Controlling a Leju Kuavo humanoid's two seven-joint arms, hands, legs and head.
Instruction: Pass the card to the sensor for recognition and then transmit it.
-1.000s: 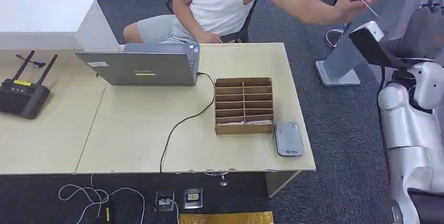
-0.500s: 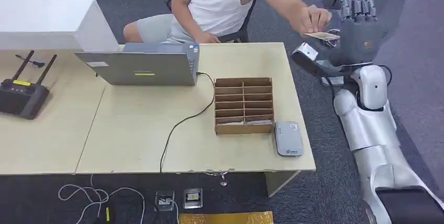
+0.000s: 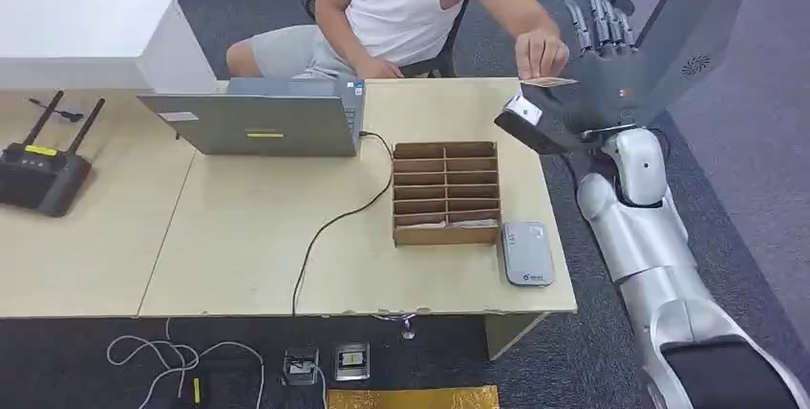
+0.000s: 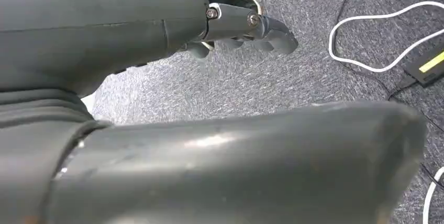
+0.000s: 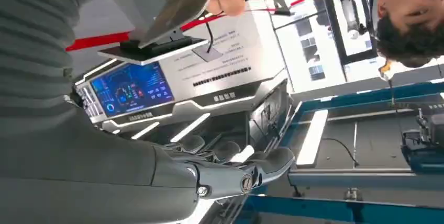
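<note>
Head view, progress: the card (image 3: pixel 551 81) is in a person's hand (image 3: pixel 541 52), held flat at the palm of the right hand (image 3: pixel 600 75), beyond the counter's (image 3: pixel 248 237) far right corner. The handover looks under way, not finished. Whether card and palm touch cannot be told.
Head view, right hand: raised palm-up, fingers (image 3: pixel 599 27) straight and apart, grasping nothing yet.
Head view, what is left: by judgement, nearly all of it: closing on the card, showing it to the sensor (image 3: pixel 526 252), then passing it on.
Head view, sensor: flat grey plastic pad with rounded corners, lying at the counter's right edge, just beside the tray (image 3: pixel 445 193), well apart from the card.
Head view, materials: counter of pale wood laminate; tray of brown board, split into narrow slots; laptop (image 3: pixel 253 120) matt grey, a black cable (image 3: pixel 330 225) trailing from it; router (image 3: pixel 40 170) black with two aerials; arm of smooth silver shell.
Left wrist view: left hand (image 4: pixel 230 30) hangs over grey carpet, dark fingers open, holding nothing; a white cord (image 4: pixel 379 38) loops on the floor.
Right wrist view: right hand's fingers (image 5: pixel 230 166) released, smooth grey with a metal pivot; the thin, stiff card (image 5: pixel 180 7) is pinched by the person's fingers.
</note>
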